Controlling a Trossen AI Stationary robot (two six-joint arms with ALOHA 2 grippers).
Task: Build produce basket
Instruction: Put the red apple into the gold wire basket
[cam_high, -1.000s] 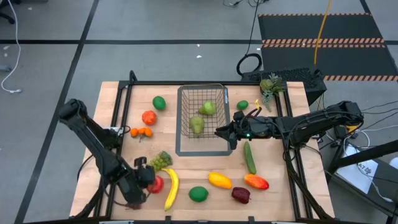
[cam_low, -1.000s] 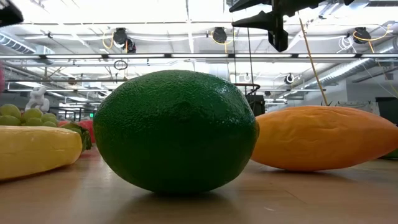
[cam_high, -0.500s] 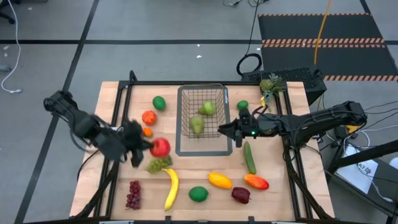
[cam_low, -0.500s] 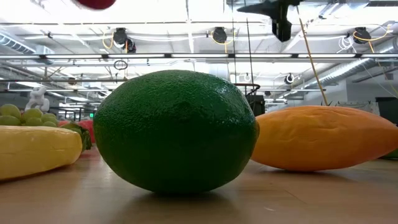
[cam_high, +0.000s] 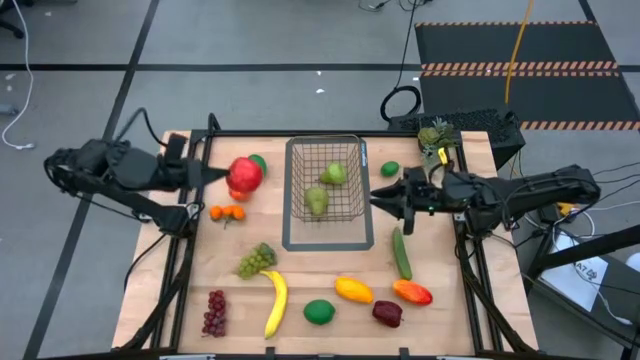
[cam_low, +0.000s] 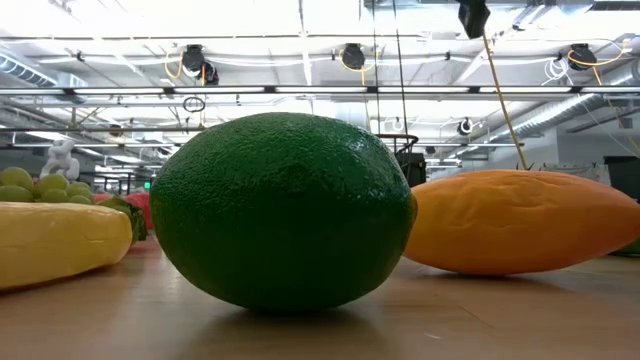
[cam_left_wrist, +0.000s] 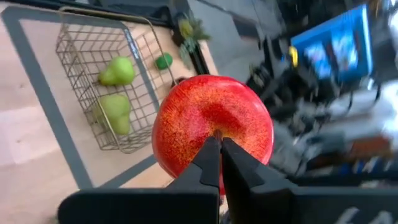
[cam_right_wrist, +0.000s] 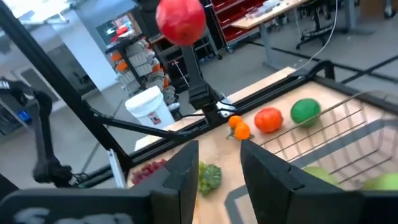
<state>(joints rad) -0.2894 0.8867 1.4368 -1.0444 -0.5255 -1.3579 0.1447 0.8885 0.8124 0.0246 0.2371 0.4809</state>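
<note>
Light wooden tabletop (cam_high: 330, 262) with a black frame round it, sitting on a grey floor with dark tape lines; past the far right corner there's a black mat with striped edges (cam_high: 520, 45). The low view looks under fluorescent ceiling lights into a big workshop, mostly blocked by a round green lime (cam_low: 283, 208) and an orange-yellow mango (cam_low: 520, 220) right behind it.

The tall grey wire-mesh basket (cam_high: 352, 196) stands mid-table toward the far edge, inside a flat grey outline, with two green pears (cam_high: 325, 187) in it.

The left gripper (cam_high: 222, 176) is up in the air over the far left part of the table, fingers pinched together on a shiny red apple (cam_high: 244, 175), well left of the basket. The right gripper (cam_high: 382, 196) hangs just off the basket's right wall, above the long green cucumber (cam_high: 401, 253), fingers spread apart with nothing between them.

The near half is crowded: dark red grapes (cam_high: 214, 311), yellow banana (cam_high: 274, 303), green grapes (cam_high: 257, 260). The bare wood is mainly in front of the basket and to its right.
</note>
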